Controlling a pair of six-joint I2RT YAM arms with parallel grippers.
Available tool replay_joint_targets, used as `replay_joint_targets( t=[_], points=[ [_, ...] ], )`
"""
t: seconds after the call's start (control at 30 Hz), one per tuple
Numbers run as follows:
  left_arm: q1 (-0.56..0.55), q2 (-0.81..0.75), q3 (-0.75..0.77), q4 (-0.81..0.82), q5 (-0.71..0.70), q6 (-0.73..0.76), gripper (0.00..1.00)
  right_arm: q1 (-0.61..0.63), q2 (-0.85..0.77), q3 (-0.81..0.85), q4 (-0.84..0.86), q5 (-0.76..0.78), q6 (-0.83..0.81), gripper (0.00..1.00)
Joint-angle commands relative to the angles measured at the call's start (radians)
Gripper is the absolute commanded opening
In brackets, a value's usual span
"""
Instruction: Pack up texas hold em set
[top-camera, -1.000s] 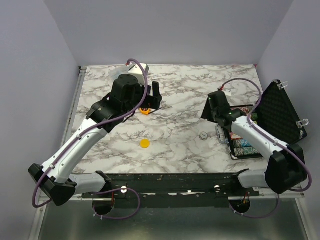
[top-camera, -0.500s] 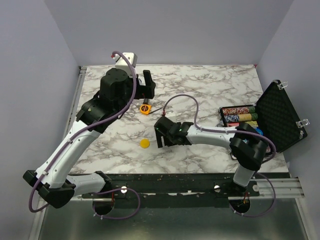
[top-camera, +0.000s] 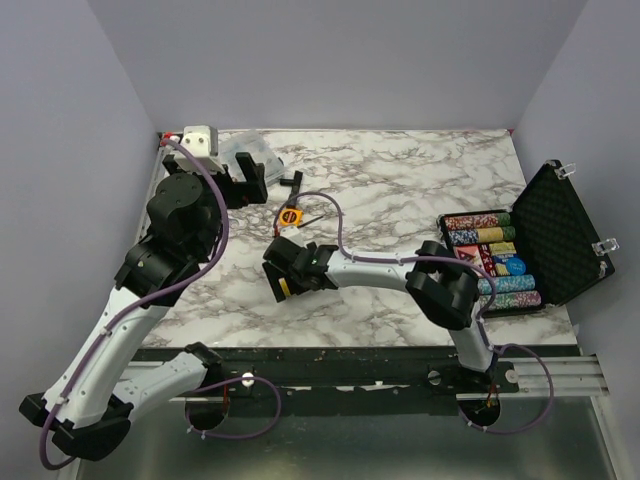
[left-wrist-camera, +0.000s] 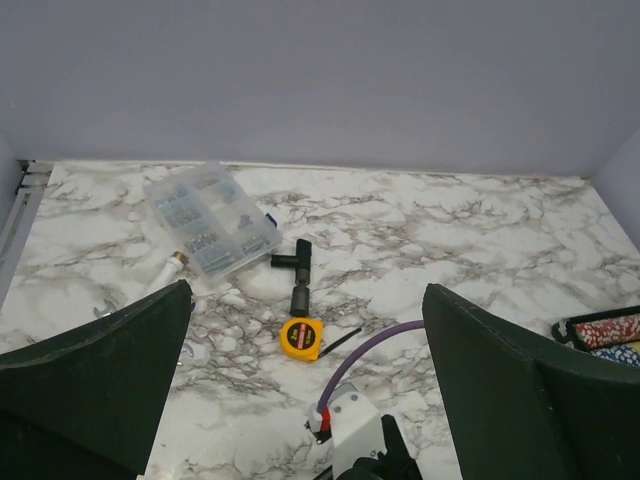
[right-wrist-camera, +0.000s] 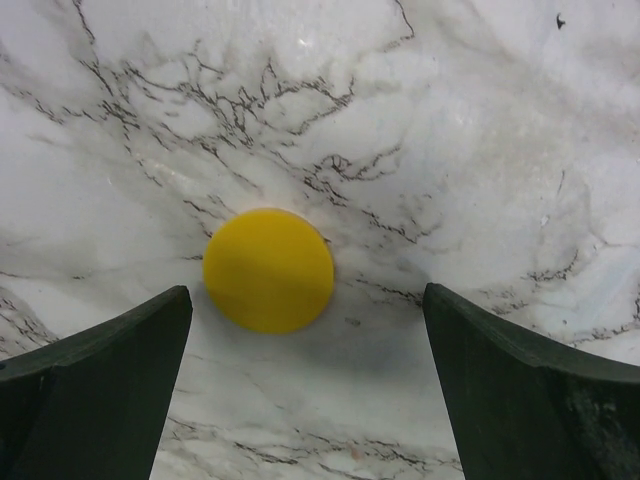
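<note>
Right arm has swung left since the earlier frames, from the case out to mid-table; right gripper (top-camera: 283, 282) now sits right over the yellow disc (right-wrist-camera: 268, 270), jaws spread wide, one finger either side, not touching it, nothing held. Left arm has pulled back toward the far left corner; left gripper (top-camera: 246, 178) is up off the marble table (top-camera: 400, 190), jaws wide apart and empty. Disc hasn't moved: flat on the table left of centre, plain yellow, round, so no long axis to call. Black briefcase (top-camera: 556, 238) is at the right edge, same spot, open; the lid, lined with dimpled foam, leans back to the right with its hinge line running near-to-far, open side facing left. Chip rows (top-camera: 488, 262) lie in the base with their long axes left-right, stacked one behind another, in red, green, blue and white mixes. A red box sits among them but is too small to make out. Orange tape measure (left-wrist-camera: 300, 338) is on the far-centre table, a black T-shaped tool (left-wrist-camera: 298, 270) just beyond it, and the clear compartment box (left-wrist-camera: 210, 218) is at far left.
</note>
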Motion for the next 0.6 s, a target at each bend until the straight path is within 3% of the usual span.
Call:
replay_joint_targets(
  t=[0.0,0.2,0.57],
  points=[
    [-0.022,-0.038,-0.029,0.086,-0.040,0.035,0.99,0.009,0.077,0.066,-0.044,-0.028,-0.025,0.99],
    [-0.050,-0.030,-0.037,0.098,-0.070,0.057,0.98,0.033,0.149,0.148,-0.121,-0.034,-0.017,0.89],
    [-0.064,-0.026,-0.036,0.094,-0.067,0.055,0.99,0.037,0.140,0.076,-0.129,-0.058,0.038,0.70]
  ],
)
